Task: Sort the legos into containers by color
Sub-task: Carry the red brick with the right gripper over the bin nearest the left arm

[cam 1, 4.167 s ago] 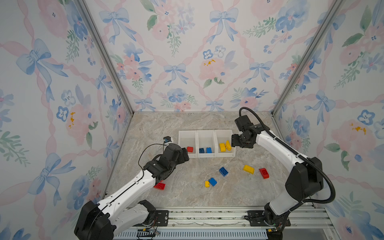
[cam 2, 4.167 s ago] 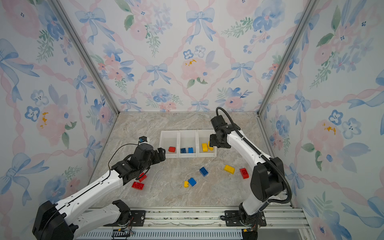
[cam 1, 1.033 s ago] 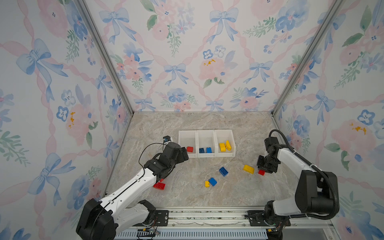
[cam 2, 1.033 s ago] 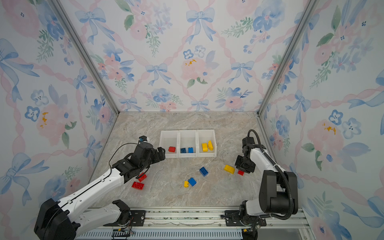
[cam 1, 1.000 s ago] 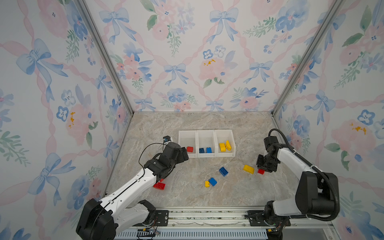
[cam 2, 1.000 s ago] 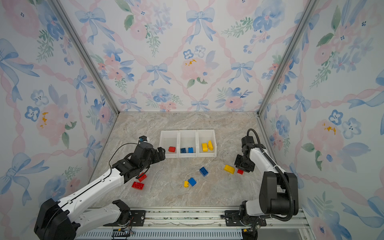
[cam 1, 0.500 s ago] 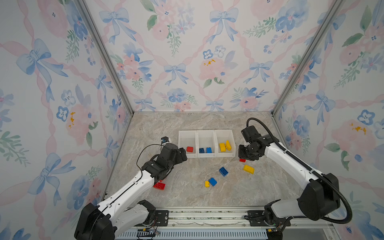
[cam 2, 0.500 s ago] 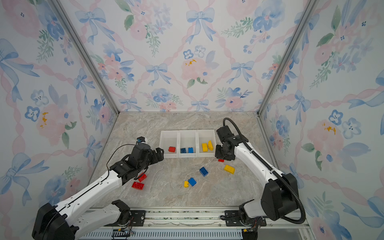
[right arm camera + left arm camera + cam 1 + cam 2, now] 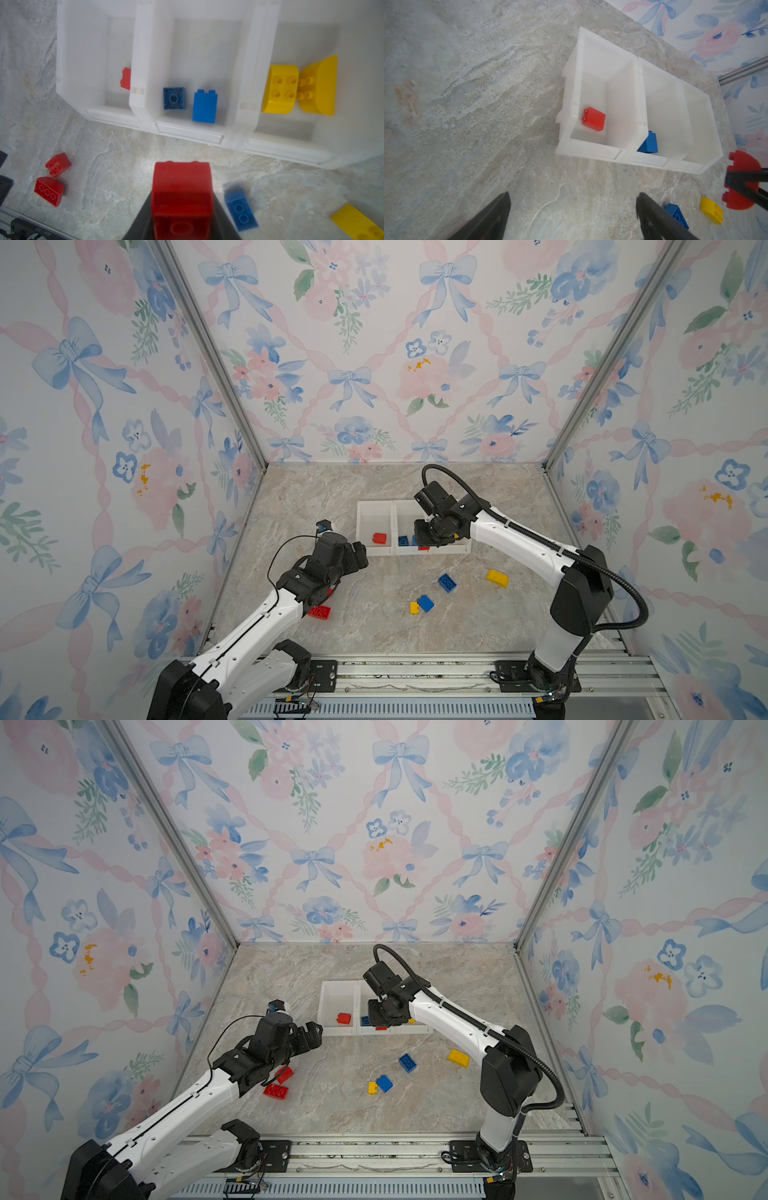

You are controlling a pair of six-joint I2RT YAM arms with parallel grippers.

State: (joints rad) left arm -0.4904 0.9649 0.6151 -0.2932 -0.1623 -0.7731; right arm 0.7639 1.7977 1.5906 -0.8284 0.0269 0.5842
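- The right gripper (image 9: 423,545) is clamped on a red lego (image 9: 181,193), with a dark finger pressed against each side of the brick.
- The held brick hangs above the marble table (image 9: 374,635), at the front edge of the containers (image 9: 360,531). In the right wrist view it sits just in front of the middle bin (image 9: 187,133).
- The left gripper (image 9: 313,1031) has its jaws spread wide and holds nothing. It hovers low over the table, near the front corner of the left bin (image 9: 591,148) and pointing toward it.
- The left bin holds a single red brick (image 9: 593,119), lying on its side with its studs pointing sideways.
- The middle bin holds two blue bricks side by side. The square blue brick (image 9: 174,98) shows its hollow underside, and the tall blue brick (image 9: 204,108) lies on its side.
- The right bin (image 9: 286,149) holds two yellow bricks (image 9: 280,89) that touch each other, their studs meeting.
- In front of the bins, a loose blue brick (image 9: 447,583) and a loose yellow brick (image 9: 497,578) lie apart on the table.
- Nearer the front rail, a small yellow brick (image 9: 414,608) touches another blue brick (image 9: 425,603).
- Two loose red bricks (image 9: 276,1091) lie close together beside the left arm's wrist, one partly hidden by it in both top views.
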